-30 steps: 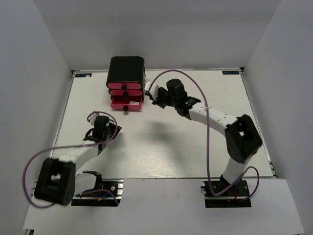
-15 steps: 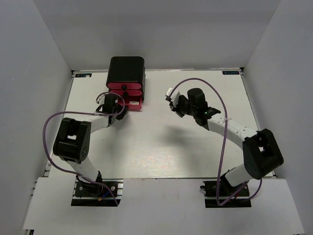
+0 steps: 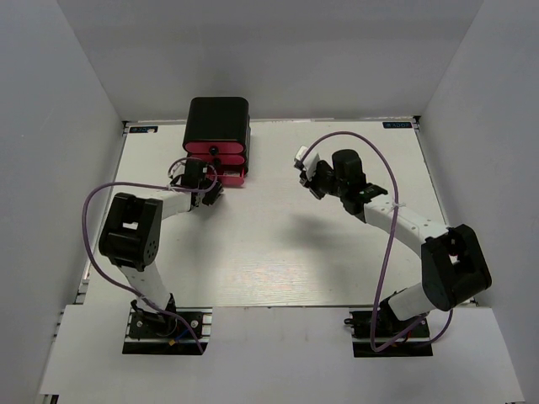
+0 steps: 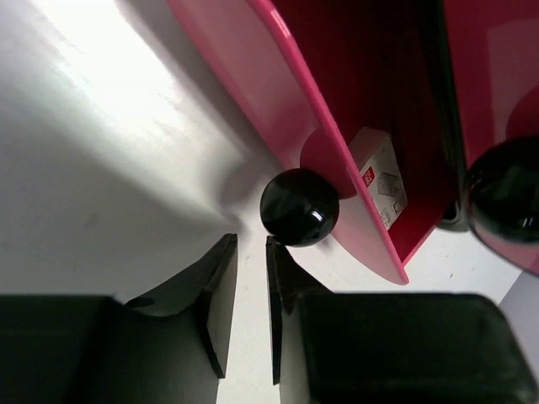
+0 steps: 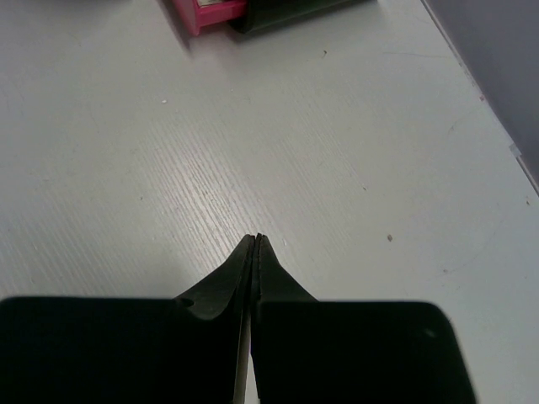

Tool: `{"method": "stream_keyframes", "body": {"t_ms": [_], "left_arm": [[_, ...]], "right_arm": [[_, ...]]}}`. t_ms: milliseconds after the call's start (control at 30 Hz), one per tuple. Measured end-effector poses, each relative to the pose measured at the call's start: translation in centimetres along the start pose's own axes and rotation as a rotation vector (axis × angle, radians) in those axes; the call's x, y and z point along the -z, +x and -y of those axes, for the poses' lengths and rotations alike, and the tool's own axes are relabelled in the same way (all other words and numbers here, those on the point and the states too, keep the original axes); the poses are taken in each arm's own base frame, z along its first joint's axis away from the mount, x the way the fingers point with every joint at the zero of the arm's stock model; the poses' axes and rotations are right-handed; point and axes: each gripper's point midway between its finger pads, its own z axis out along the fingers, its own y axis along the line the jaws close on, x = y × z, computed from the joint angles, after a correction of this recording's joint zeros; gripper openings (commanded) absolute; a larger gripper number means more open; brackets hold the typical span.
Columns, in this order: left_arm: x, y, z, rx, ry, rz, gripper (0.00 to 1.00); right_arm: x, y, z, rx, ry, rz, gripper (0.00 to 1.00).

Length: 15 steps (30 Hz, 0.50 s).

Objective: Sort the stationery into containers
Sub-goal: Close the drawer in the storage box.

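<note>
The left end effector (image 4: 251, 244) sits on the near side of the black cabinet (image 3: 217, 118), low over the white worktop (image 3: 278, 252). Its fingers (image 4: 221, 295) are almost together, with only a thin slit between them, and they hold nothing. The tips point at the round black knob (image 4: 299, 207) of the lowest pink drawer (image 4: 253, 93). The knob lies just beyond the tips, not between them, and the wrist view does not show whether they touch it.

The lowest pink drawer stands partly out of the cabinet. Inside it, past the front panel, lies a small white eraser block (image 4: 381, 172) with red print. A second black knob (image 4: 505, 202), on the drawer above, shows at the right edge of the left wrist view.

The right end effector (image 5: 256, 237) hangs over bare worktop, well to the right of the cabinet. Its fingers are pressed together and it is empty. From its wrist camera, one corner of the cabinet and drawer sits at the top middle.

A second ago the left arm was drawn back, well apart from the cabinet on the near side, while the right end effector was just beside the cabinet's right flank. Now the left one has come up to the drawer front, the right one has withdrawn to the right, and the lowest drawer protrudes a little less.
</note>
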Motion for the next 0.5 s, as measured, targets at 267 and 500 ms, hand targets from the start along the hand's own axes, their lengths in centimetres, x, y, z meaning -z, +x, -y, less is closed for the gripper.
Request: {"method": "stream_keyframes", "body": {"t_ms": [267, 500], "left_arm": [[-1.8, -0.6, 1.8, 0.018, 0.01, 0.008, 0.36], [-2.7, -0.9, 2.7, 0.047, 0.018, 0.014, 0.45]], "right_arm": [[0.2, 0.3, 0.5, -0.008, 0.008, -0.002, 0.0], [0.4, 1.5, 0.5, -0.021, 0.008, -0.025, 0.0]]}}
